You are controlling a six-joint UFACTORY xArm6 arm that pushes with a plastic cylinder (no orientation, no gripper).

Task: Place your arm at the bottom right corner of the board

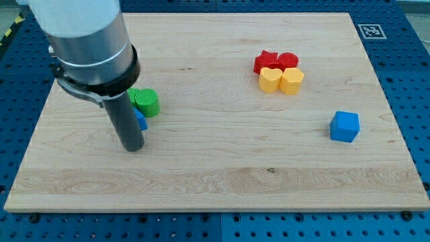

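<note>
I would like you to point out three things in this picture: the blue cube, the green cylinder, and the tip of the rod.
blue cube (345,126): camera view, middle of its front face.
green cylinder (146,102): camera view, its round top.
my tip (133,146): camera view, the rod's very lower end.

The rod's tip (132,146) rests on the wooden board (222,181) at the view's left, just beside a partly hidden blue block (140,121) and a green cylinder (146,102); 2 red blocks (276,61) touch 2 yellow blocks (281,79), a blue cube (345,126) well apart.
</note>
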